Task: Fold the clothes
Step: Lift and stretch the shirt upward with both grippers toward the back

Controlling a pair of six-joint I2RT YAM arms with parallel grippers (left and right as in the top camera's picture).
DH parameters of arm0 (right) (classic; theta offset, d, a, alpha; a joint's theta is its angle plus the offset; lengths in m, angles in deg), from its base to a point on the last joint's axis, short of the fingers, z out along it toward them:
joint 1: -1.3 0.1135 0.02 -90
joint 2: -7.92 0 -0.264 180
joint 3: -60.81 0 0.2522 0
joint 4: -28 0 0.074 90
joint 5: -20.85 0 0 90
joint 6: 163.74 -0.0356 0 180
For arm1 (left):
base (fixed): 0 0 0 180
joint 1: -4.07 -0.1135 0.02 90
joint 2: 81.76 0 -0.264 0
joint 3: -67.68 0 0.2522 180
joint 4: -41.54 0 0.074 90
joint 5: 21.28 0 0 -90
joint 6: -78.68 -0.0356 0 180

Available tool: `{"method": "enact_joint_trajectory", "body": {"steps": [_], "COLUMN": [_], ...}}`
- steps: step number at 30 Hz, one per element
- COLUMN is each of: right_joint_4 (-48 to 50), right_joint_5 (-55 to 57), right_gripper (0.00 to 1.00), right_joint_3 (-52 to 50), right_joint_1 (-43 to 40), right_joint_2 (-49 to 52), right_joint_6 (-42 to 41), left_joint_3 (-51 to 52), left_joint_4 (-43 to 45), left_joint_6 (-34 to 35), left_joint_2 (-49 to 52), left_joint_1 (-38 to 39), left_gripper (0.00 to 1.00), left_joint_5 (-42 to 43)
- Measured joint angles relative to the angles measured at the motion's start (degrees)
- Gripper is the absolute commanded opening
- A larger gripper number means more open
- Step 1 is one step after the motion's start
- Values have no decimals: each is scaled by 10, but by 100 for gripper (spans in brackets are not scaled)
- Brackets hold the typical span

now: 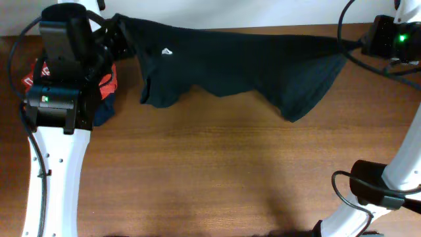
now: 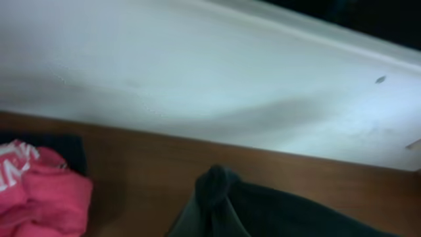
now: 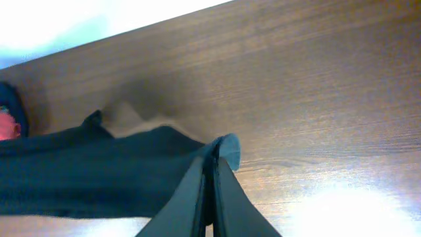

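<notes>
The black garment (image 1: pixel 230 62) hangs stretched between both grippers above the far part of the table, with a small white tag (image 1: pixel 166 52) near its left end. My left gripper (image 1: pixel 118 29) holds its left end, which shows bunched in the left wrist view (image 2: pixel 220 197); the fingers themselves are hidden there. My right gripper (image 1: pixel 358 45) is shut on the right end. The right wrist view shows the fingers (image 3: pixel 212 164) pinched on the black garment (image 3: pixel 99 171).
An orange-red shirt with white lettering (image 1: pixel 105 82) lies on a navy-blue garment (image 1: pixel 104 112) at the far left, under my left arm; the shirt also shows in the left wrist view (image 2: pixel 39 197). A white wall (image 2: pixel 197 72) runs behind the table (image 1: pixel 217 171).
</notes>
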Motion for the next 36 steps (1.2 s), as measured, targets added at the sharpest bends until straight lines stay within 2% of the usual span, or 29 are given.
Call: {"method": "enact_joint_trajectory", "body": {"steps": [4, 14, 17, 21, 25, 30, 36], "right_joint_4": [1, 38, 81, 158, 215, 273, 289], "right_joint_5": [16, 21, 16, 0, -7, -11, -16], "right_gripper": [4, 4, 4, 4, 4, 4, 4], "right_joint_3": [0, 10, 10, 10, 10, 10, 10], "right_joint_1": [0, 0, 0, 0, 0, 0, 0], "right_joint_2": [-1, -1, -1, 5, 18, 34, 67], "right_joint_6": [-6, 0, 14, 44, 63, 76, 82], "left_joint_3": [-2, -5, -6, -15, -15, -15, -15], "left_joint_4": [35, 44, 92, 244, 355, 389, 404], "left_joint_6": [0, 0, 0, 0, 0, -3, -31], "left_joint_2": [0, -4, 5, 56, 111, 142, 149], "left_joint_1": [0, 0, 0, 0, 0, 0, 0], "left_gripper": [1, 1, 1, 1, 1, 1, 1], "left_joint_5": [16, 27, 24, 21, 18, 18, 18]}}
